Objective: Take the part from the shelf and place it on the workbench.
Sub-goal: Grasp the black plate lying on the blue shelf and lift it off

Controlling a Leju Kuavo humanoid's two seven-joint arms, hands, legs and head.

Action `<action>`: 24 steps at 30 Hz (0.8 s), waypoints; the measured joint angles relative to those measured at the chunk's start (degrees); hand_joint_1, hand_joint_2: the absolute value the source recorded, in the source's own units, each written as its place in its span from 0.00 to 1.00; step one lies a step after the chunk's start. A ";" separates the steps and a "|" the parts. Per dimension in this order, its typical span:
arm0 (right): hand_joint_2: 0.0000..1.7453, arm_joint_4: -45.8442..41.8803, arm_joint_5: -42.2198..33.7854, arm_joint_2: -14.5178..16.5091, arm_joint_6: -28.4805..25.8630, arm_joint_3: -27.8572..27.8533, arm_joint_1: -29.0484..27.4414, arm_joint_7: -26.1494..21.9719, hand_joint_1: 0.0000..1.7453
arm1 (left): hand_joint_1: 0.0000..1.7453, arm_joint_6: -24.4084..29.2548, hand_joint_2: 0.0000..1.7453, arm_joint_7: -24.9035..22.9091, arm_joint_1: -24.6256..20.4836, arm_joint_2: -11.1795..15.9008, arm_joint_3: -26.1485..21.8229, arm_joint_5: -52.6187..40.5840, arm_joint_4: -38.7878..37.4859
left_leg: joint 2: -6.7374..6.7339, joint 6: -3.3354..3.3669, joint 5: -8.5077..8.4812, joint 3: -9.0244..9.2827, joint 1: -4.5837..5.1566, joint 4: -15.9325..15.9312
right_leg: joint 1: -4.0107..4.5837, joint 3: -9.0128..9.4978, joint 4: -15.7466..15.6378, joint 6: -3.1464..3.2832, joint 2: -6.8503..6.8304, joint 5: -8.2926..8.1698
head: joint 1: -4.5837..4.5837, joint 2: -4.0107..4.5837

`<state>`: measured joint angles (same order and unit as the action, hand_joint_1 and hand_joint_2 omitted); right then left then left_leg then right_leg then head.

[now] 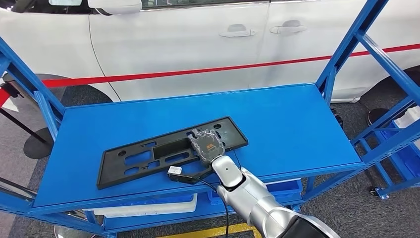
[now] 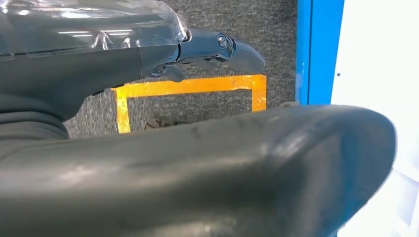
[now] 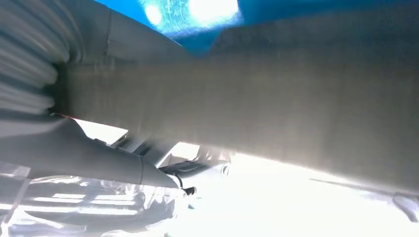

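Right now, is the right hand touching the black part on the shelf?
Touching. The head view shows the right hand resting on the black part, its fingers short of the far edge, no gap visible.

A white car (image 1: 198, 44) with a red stripe stands behind the blue rack (image 1: 307, 124) on grey carpet (image 1: 356, 208).

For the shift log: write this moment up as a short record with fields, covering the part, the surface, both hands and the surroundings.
part: black flat plastic panel with cut-outs, lying flat
surface: blue shelf top, panel near its front edge
right robot hand: resting on the panel's right portion, fingers down on it; whether it grips cannot be told
left robot hand: hanging above grey floor with an orange line, holding nothing visible
background: white car with a red stripe behind the shelf
task state: panel not yet lifted
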<state>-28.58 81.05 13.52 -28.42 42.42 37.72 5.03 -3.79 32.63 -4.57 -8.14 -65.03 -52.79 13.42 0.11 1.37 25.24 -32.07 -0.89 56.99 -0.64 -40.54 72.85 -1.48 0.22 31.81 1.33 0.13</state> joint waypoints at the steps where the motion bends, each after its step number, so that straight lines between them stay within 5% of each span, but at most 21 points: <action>1: 1.00 -2.45 -2.02 -0.40 -1.73 -0.79 -1.39 -1.84 1.00 | 0.00 0.06 0.00 0.26 0.17 -0.04 -0.22 0.35 0.00 | 0.09 -0.11 0.10 0.06 -0.02 0.07 | -0.08 1.24 -2.68 0.09 -0.02 -1.88 | -0.01 0.00; 4: 1.00 -13.92 -9.55 -1.44 -4.75 -3.32 -6.41 -7.26 1.00 | 0.00 0.36 0.00 1.02 0.58 -0.26 -1.08 1.36 0.00 | 0.21 -0.82 0.60 -0.06 0.19 0.49 | 0.05 5.81 -12.83 0.68 -0.12 -6.19 | 0.02 0.00; 9: 1.00 -36.72 -21.34 -2.73 -8.41 -6.64 -13.86 -14.30 1.00 | 0.00 1.59 0.00 1.89 1.01 -0.69 -2.99 2.63 0.02 | 0.16 -2.33 1.83 -0.57 0.10 1.58 | 0.15 6.42 -14.66 2.17 -0.18 -6.11 | 0.09 -0.01; 13: 1.00 -52.03 -30.56 -3.62 -11.36 -8.51 -18.30 -20.66 1.00 | 0.00 2.38 0.00 2.11 1.33 -1.11 -4.35 3.21 0.02 | 0.10 -3.00 8.20 -6.57 -0.08 14.54 | 0.11 6.78 -14.82 3.09 -0.31 -5.84 | 0.15 0.01; 15: 1.00 -57.65 -33.51 -4.04 -11.63 -9.47 -20.35 -23.08 1.00 | 0.00 2.63 0.00 2.13 1.44 -1.23 -4.84 3.36 0.02 | 0.09 -3.03 8.00 -8.06 -0.10 17.20 | 0.18 7.02 -14.72 3.16 -0.21 -5.57 | 0.15 0.00; 19: 1.00 -65.07 -35.24 -4.81 -11.71 -10.43 -22.44 -24.71 1.00 | 0.00 2.90 0.00 2.23 1.38 -1.30 -5.65 3.48 0.02 | 0.11 -2.14 1.10 -2.34 0.14 4.57 | 0.34 7.74 -14.25 2.60 0.31 -4.76 | 0.14 0.00; 24: 1.00 -69.72 -42.41 -5.43 -11.71 -11.22 -24.12 -28.93 1.00 | 0.00 3.29 0.00 2.70 1.29 -1.44 -6.12 3.51 0.02 | 0.28 -0.81 0.69 -0.94 0.41 1.12 | 0.32 7.67 -14.08 0.99 0.24 -4.36 | 0.08 -0.01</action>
<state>-98.30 38.65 8.09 -40.12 31.20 13.60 -23.90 -0.50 35.33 -3.28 -9.57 -71.15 -49.28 13.44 0.39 0.56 25.93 -33.01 -0.47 58.10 -0.31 -32.87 58.77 -0.49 0.46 27.45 1.41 0.12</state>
